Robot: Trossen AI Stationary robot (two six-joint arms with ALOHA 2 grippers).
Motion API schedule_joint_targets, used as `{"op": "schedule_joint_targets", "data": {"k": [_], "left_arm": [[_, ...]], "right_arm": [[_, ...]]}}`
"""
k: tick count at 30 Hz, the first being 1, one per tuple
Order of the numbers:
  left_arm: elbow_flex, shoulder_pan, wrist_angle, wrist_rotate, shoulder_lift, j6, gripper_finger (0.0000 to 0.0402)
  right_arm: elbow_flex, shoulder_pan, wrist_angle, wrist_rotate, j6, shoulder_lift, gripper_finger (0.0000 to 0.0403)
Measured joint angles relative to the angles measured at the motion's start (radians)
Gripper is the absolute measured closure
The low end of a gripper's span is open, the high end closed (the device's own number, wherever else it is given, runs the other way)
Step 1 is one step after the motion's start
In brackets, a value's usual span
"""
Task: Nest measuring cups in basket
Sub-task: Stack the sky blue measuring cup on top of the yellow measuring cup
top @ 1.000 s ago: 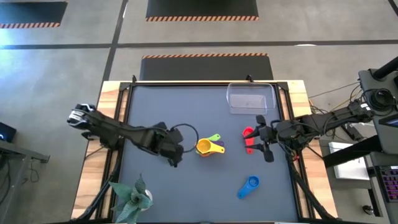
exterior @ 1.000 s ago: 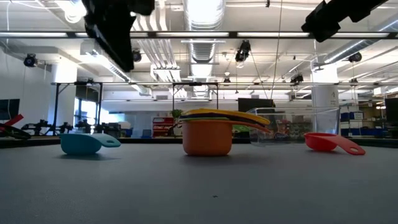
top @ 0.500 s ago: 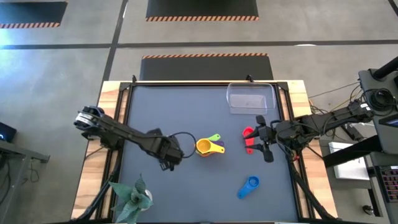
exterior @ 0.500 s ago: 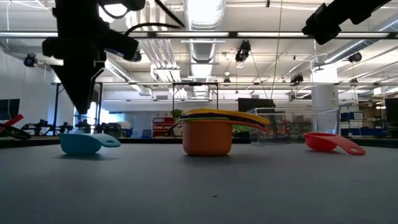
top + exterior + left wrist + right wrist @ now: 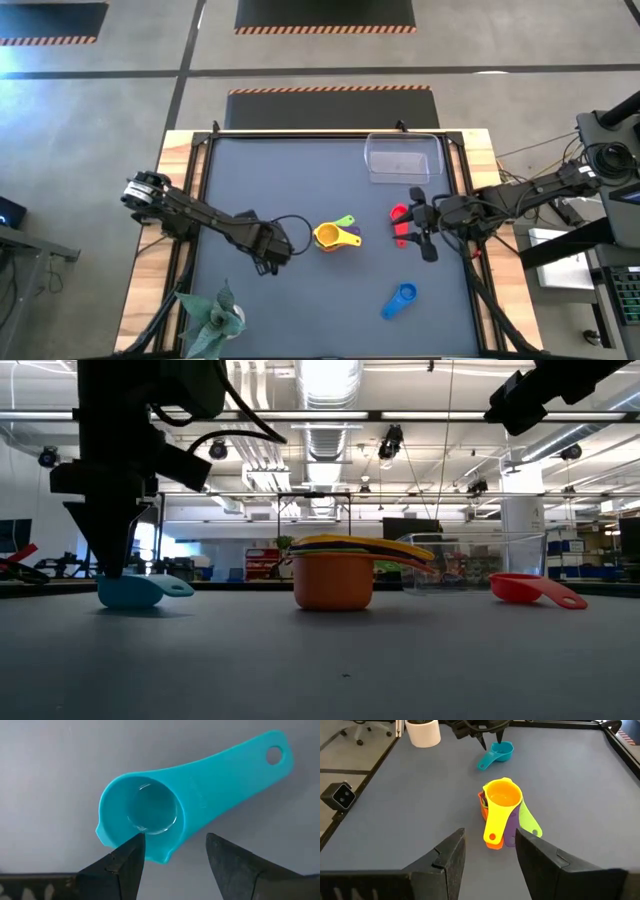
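Note:
A teal measuring cup lies on the dark mat, open side up. My left gripper hangs open just above it, pointing down. One fingertip is over the bowl's inside and the other is outside, beside the handle's root; I see no touch. The low view shows the fingers close above the cup. A stack of cups, yellow on top with orange, purple and green below, stands mid-table. My right gripper hovers open above a red cup. The clear basket stands at the far right.
A blue cup lies near the front right. A potted plant in a white pot stands at the front left corner. Bare mat lies between the stack and the basket.
My left gripper has come down toward the teal cup and tipped to point more steeply down. It has stayed open. The cups have not moved.

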Motion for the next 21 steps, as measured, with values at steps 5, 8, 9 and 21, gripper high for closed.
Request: {"op": "schedule_joint_targets", "data": {"k": [5, 8, 9, 21], "left_arm": [[-0.014, 0.004, 0.008, -0.002, 0.000, 0.000, 0.0216], [-0.034, 0.008, 0.038, -0.003, 0.000, 0.000, 0.0238], [-0.042, 0.011, 0.046, -0.003, 0.000, 0.000, 0.0246], [0.059, 0.040, -0.035, -0.106, -0.002, -0.107, 0.0391]], "right_arm": [[0.000, 0.000, 0.003, 0.000, 0.000, 0.026, 0.0245], [0.000, 0.000, 0.003, 0.001, -0.006, 0.044, 0.0247], [0.000, 0.000, 0.003, 0.001, -0.006, 0.050, 0.0248], [0.000, 0.000, 0.024, 0.001, -0.007, 0.076, 0.0252]]}}
